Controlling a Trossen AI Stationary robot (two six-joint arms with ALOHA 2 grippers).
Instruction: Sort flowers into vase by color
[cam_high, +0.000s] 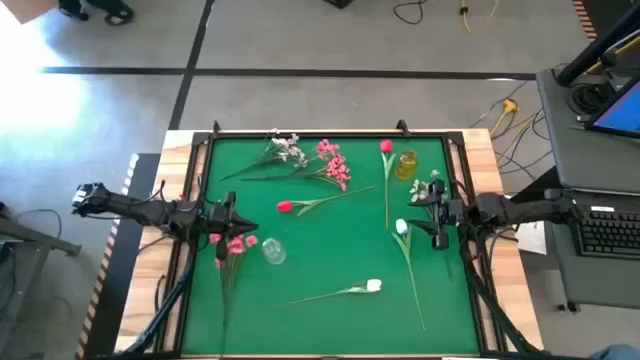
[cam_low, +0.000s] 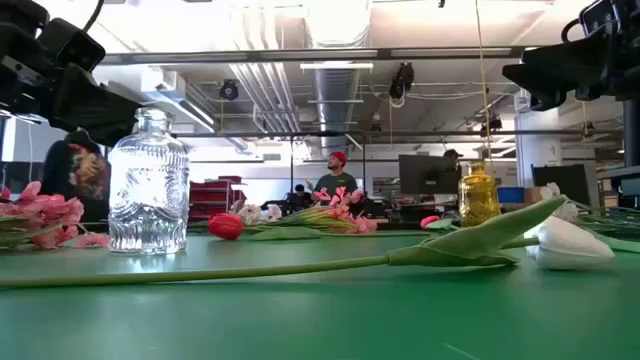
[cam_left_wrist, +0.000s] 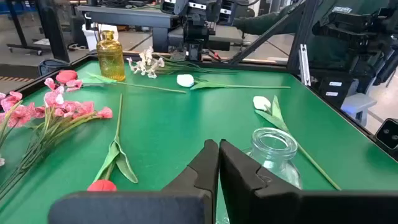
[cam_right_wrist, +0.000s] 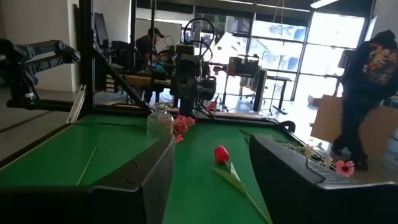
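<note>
White tulip (cam_low: 565, 243): light, limp-stemmed; best pinched mid-stem. Right gripper (cam_high: 437, 213) parted, empty; left gripper (cam_high: 222, 218) closed, empty.

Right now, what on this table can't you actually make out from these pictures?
- Pink spray by the left gripper: high view, its stems too small to trace.
- Small white sprig near the amber vase: the right gripper partly covers it.
- Clear vase: left wrist view, base hidden behind the shut jaws.

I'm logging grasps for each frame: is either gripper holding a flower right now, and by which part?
Nothing is held. The left gripper is shut on nothing; the right gripper is open with nothing between its fingers.
</note>
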